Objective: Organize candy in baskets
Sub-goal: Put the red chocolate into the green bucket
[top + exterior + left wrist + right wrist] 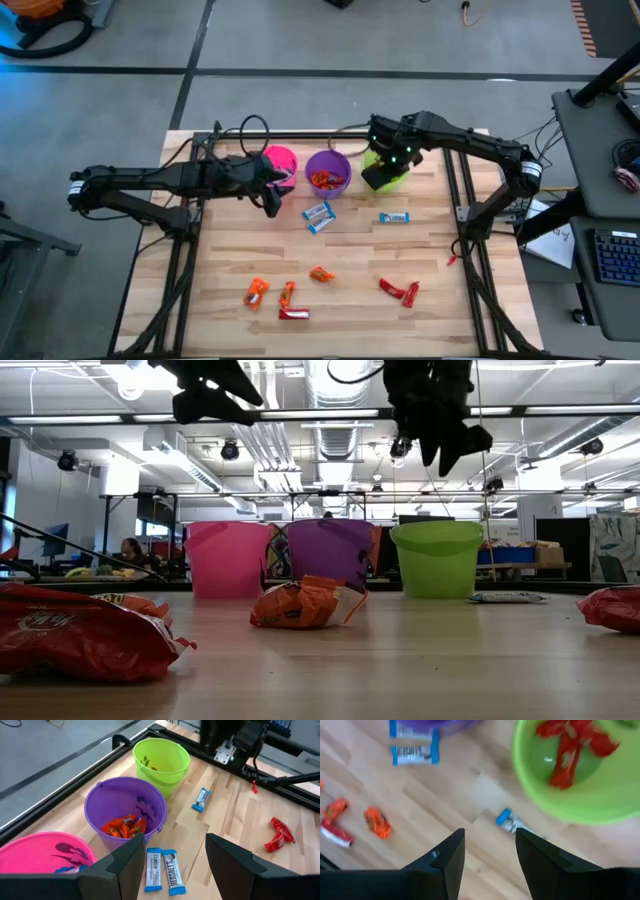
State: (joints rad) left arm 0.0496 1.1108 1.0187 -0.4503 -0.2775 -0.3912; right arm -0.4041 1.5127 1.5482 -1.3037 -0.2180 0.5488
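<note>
I am holding the right claw [487, 865] part open and empty above the lime green plastic bucket [580, 795], red wrapped candies [567, 750] inside; left claw [172, 870] part open; orange, red and blue bars are waiting on the counter [350, 300].

**Four cams, one table**

High cam: overhead, straight down on the whole table [330, 250] and both arms. Low cam: at tabletop level, facing across to the three baskets [330, 555], room behind. L wrist cam: angled down, close on the baskets. R wrist cam: close, nearly straight down on the green basket [580, 775]. All four share the green basket.
</note>
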